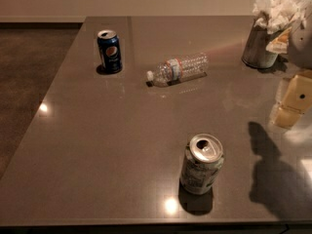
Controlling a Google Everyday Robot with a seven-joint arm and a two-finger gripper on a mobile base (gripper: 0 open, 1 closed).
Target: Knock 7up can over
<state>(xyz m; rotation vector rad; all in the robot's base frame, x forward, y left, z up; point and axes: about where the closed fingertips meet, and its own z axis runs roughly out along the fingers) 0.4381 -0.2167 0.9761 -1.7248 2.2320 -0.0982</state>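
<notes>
The 7up can [202, 164] stands upright on the grey-brown table [97, 150], near the front edge and right of the middle. It is pale silvery-white with greenish printing, and its silver top is opened. My gripper [291, 103], cream-coloured, hangs at the right edge of the camera view, above the table. It is to the right of the can and farther back, well apart from it. It holds nothing that I can see. Its shadow [265, 165] falls on the table just right of the can.
A dark blue Pepsi can [109, 51] stands upright at the back left. A clear plastic water bottle [178, 69] lies on its side at the back middle. A metal holder stuffed with white napkins [265, 40] stands at the back right. The table's left edge runs diagonally, with dark floor [29, 77] beyond.
</notes>
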